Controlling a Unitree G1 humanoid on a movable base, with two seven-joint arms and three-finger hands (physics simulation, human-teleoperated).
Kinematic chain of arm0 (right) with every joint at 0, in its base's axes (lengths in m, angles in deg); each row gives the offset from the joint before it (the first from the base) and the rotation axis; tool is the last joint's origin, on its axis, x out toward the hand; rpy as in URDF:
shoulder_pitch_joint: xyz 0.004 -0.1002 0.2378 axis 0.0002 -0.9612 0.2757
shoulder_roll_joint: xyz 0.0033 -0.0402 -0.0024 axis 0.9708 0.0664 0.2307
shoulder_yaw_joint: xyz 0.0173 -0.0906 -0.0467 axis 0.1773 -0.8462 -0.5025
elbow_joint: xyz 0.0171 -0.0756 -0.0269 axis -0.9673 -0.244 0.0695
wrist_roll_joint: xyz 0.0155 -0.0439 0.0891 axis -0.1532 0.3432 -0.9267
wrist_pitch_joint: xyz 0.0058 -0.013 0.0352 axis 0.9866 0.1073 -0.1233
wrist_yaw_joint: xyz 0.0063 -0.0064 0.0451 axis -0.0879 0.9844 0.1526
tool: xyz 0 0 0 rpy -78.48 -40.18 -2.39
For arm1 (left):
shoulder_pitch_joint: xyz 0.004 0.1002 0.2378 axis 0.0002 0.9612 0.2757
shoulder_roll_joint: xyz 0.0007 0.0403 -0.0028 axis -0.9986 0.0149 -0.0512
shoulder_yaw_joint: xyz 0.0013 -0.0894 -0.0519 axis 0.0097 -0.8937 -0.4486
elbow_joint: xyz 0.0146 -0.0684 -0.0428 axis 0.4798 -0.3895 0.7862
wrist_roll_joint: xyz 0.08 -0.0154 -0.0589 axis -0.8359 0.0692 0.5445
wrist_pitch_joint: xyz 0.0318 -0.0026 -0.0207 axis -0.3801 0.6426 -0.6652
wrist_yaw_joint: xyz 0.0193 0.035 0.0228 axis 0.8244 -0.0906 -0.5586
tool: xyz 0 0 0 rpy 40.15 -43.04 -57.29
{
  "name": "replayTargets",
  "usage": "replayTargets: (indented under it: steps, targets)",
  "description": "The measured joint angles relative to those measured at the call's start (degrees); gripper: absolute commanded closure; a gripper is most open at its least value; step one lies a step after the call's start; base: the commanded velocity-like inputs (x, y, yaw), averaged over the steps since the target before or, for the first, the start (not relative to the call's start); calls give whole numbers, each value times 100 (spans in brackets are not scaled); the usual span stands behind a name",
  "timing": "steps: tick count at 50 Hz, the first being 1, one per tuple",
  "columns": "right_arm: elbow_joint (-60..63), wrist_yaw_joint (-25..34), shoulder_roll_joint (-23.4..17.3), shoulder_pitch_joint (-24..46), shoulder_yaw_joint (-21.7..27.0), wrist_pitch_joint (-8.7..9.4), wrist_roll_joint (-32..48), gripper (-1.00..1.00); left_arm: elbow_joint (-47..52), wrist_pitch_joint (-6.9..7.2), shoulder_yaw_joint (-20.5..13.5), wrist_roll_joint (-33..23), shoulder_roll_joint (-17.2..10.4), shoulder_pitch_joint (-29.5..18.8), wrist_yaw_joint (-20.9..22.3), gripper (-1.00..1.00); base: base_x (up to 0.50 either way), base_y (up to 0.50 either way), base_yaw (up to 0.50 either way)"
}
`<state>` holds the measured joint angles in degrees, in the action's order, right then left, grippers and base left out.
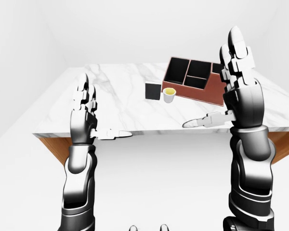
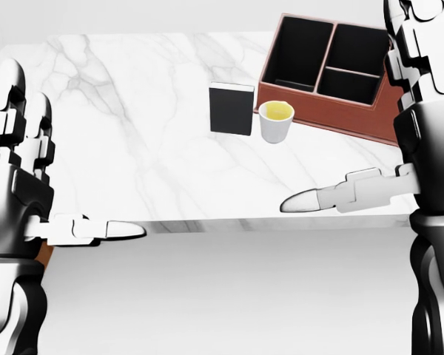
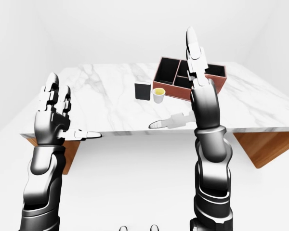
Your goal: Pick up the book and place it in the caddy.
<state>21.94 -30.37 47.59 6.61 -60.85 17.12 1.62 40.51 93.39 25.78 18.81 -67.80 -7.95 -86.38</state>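
Right hand (image 2: 418,96), silver and black with three fingers, raised palm-inward at the right edge of the head view; fingers extended upward, thumb pointing toward the view's left, nothing held. Left hand (image 2: 18,155), mirror posture at the left edge of the same view, likewise released and empty. Both hands stand over the near edge of the white marbled tabletop (image 2: 133,111), clear of every object on it.

From the right hand, the small black rectangular book (image 2: 231,109) lies toward the view's left and upper part; from the left hand it lies well to the right, across bare marble. The right hand is judged the nearer of the two. The book rests on the tabletop with its long axis running roughly up-down in the head view; whether it lies flat or stands on edge cannot be told. Just beside it, on its right, stands a white cup with yellow contents (image 2: 276,120), set between the book and the reddish-brown leather caddy with black-lined compartments (image 2: 322,115), whose near wall is just above the cup. A reach from the right must therefore pass the cup; the caddy's compartments open upward, immediately beyond.
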Motion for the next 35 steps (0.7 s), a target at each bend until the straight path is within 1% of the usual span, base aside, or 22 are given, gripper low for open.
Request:
replayTargets:
  steps: [10, 32, 35]
  targets:
    - [23, 8, -3, -9, 10, 0, -16, -100, -1, 0, 27, -28, 21, 33, 4, -100, 0, 48, 0]
    - [-60, -108, -27, -75, 128, 0, -269, -100, 107, 0, 55, -56, 44, 65, 16, -100, 0, 0, 0]
    - [-66, -121, -32, -87, 138, 0, -301, -100, 115, 0, 54, -62, 43, 67, 21, -100, 15, 0, 0]
